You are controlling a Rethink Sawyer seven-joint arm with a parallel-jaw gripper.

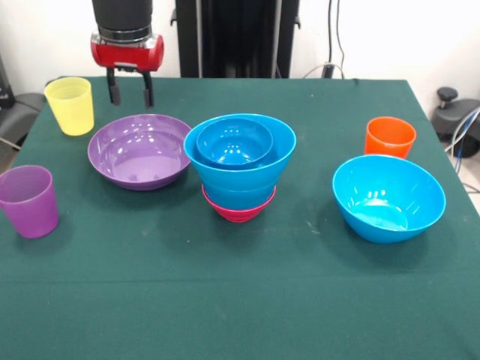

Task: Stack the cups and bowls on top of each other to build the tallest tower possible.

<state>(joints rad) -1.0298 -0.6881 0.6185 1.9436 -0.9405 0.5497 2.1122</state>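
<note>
No text, label, brand, number or sign can be read anywhere in the front view.

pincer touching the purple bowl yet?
Apart. In the front view the pincer hangs open above the purple bowl's far rim, with green table showing between fingertips and rim.
</note>
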